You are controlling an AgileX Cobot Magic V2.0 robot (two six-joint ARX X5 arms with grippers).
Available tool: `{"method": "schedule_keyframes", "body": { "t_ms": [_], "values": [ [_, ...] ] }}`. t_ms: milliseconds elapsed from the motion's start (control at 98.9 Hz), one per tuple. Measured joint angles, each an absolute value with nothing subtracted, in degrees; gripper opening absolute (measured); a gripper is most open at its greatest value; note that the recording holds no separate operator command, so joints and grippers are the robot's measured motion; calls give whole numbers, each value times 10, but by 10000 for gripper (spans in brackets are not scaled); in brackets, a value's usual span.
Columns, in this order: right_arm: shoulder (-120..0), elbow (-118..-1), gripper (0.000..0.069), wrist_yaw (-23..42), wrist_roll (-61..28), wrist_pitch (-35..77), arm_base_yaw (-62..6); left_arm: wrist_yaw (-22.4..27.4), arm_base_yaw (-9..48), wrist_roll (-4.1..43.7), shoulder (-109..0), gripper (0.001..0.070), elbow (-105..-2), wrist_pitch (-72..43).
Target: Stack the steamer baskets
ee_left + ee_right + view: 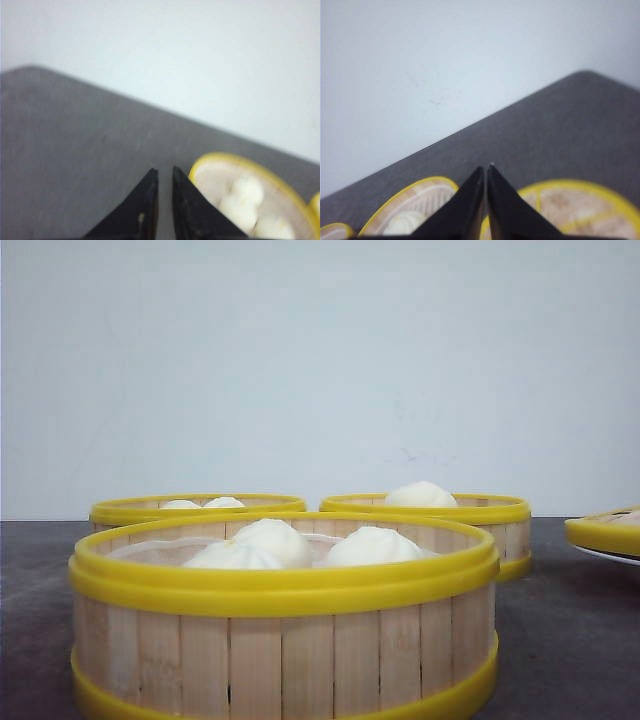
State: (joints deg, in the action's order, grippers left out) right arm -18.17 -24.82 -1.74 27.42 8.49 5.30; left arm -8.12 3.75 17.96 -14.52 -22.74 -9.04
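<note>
Three steamer baskets with pale slat walls and yellow rims stand on the dark table in the front view. The nearest basket (285,640) holds three white buns. A second basket (195,508) stands behind it on the left, and the third (430,510), at the back right, shows one bun. Neither gripper shows in the front view. My left gripper (164,170) is shut and empty, hovering beside a basket (225,157) with buns in it. My right gripper (485,167) is shut and empty above the gap between a one-bun basket (420,192) and a round yellow-rimmed piece.
A flat round yellow-rimmed piece (605,530) lies on a white plate (610,555) at the right edge of the table; the right wrist view shows the same piece (580,205) with a yellow bar across it. A plain pale wall stands behind the table.
</note>
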Motion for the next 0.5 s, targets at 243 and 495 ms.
{"method": "schedule_keyframes", "body": {
  "t_ms": [243, 495],
  "values": [
    [-330, -446, 15, -31, 153, 210, 47, -71, 37, 139, -314, 34, -409, -187],
    [-396, -472, 441, -88, 127, 239, 25, -28, 40, 115, -424, 351, -425, -189]
  ]
}}
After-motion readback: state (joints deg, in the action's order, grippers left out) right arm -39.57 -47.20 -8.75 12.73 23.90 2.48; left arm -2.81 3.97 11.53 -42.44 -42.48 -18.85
